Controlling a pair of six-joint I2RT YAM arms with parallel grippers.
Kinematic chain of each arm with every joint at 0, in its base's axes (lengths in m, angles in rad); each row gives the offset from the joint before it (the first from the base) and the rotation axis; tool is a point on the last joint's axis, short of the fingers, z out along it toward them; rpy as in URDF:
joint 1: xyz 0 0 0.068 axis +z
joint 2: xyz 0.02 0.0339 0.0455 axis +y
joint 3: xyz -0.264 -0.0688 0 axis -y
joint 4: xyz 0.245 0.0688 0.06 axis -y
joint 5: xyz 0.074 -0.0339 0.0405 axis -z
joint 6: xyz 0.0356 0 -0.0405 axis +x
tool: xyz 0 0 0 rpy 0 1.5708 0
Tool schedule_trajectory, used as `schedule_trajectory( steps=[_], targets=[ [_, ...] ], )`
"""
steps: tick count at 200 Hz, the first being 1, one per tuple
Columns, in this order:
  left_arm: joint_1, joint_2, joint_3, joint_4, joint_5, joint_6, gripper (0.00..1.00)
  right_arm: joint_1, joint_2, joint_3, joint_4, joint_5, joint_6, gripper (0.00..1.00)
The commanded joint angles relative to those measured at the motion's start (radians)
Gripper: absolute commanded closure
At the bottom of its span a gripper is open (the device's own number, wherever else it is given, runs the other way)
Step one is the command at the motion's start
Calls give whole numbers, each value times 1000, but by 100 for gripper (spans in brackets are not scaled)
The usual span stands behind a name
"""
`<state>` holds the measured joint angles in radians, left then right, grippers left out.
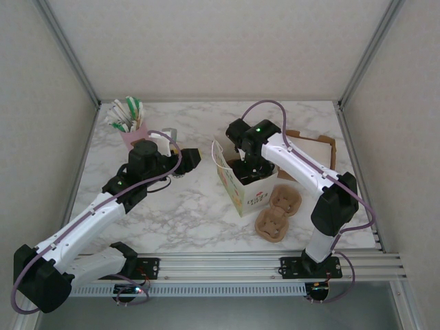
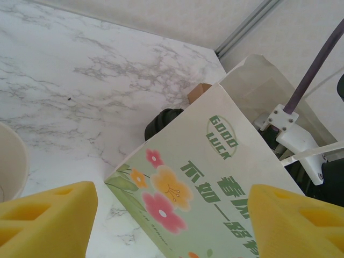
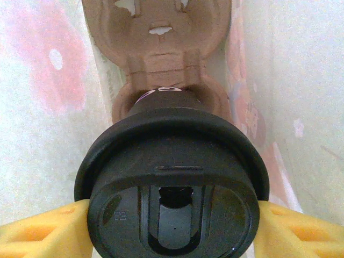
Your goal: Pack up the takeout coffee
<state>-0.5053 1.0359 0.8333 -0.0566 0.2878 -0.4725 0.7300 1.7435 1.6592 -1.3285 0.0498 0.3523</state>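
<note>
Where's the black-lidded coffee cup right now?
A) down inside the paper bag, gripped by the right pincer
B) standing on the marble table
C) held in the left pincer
A: the takeout coffee, lid up, sits between the yellow pads of the right pincer, with the paper bag walling it in and a brown carrier beneath.

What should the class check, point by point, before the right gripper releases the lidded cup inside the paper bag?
1. Grip: the right gripper is closed on the takeout coffee at its lid: ok.
2. Lid fully on the cup: ok.
3. Cup lined up with a well of the pulp carrier: ok.
4. Cup base fully seated in that well: cannot tell.
5. The paper bag stands upright: ok.
6. The left gripper is open, apart from the bag: ok.
</note>
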Motion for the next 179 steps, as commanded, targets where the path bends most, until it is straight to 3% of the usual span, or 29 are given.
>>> schedule_trajectory(
  steps=[1,179],
  targets=[
    [-9,-16,4,2,-3,-8,26,-6,1,-12,-21,1,4,30],
    [-9,-17,6,3,-5,-10,26,-7,-1,5,-41,-2,8,29]
  ],
)
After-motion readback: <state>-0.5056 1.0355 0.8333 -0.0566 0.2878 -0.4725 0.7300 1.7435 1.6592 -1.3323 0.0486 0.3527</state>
